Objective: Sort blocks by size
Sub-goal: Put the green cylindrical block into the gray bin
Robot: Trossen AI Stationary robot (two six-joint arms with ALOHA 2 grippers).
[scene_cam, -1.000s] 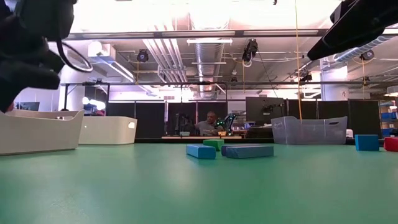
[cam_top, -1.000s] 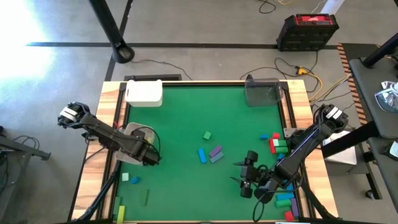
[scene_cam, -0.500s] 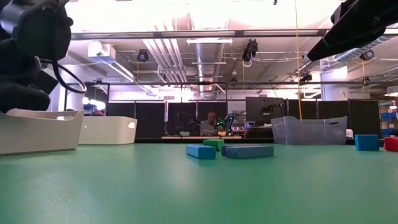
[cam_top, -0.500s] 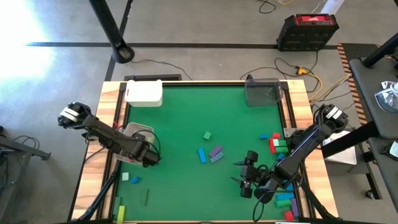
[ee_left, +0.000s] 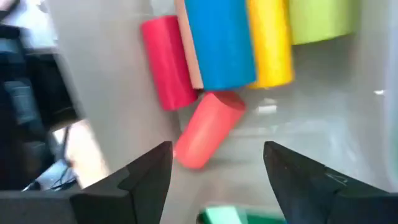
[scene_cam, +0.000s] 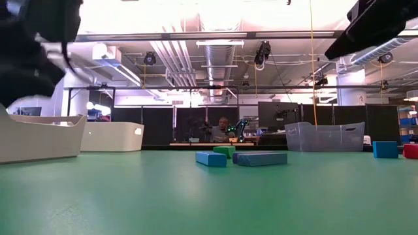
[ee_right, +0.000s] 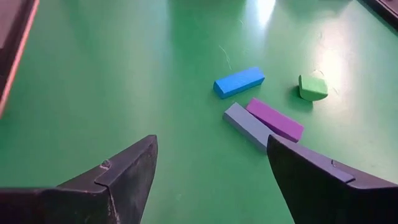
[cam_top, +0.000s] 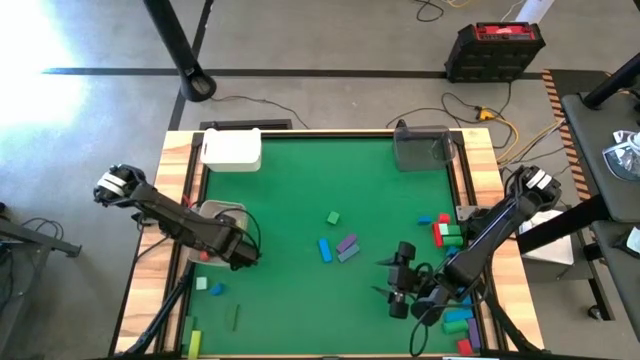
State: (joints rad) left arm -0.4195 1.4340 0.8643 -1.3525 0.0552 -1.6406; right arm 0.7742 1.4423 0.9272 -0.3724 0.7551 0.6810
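Observation:
My left gripper (cam_top: 238,252) stands open over the grey tray (cam_top: 214,212) at the table's left edge. In the left wrist view (ee_left: 217,155) the tray holds red (ee_left: 166,62), blue (ee_left: 219,40), yellow (ee_left: 270,40) and green (ee_left: 320,18) blocks side by side. A loose red block (ee_left: 208,129) lies on the tray floor beyond the fingers. My right gripper (cam_top: 398,283) hovers open at the near right, pointing at a blue bar (ee_right: 239,82), a purple bar (ee_right: 275,119), a grey-blue bar (ee_right: 247,126) and a green block (ee_right: 313,87) lying flat mid-table.
A white tray (cam_top: 232,150) stands at the far left and a clear bin (cam_top: 422,148) at the far right. Red, green and blue blocks (cam_top: 445,232) lie by the right edge, more (cam_top: 460,320) at the near right corner, small green ones (cam_top: 208,287) near left.
My left gripper has shifted a little toward the table's near edge beside the grey tray. My right gripper and the blocks mid-table have kept still.

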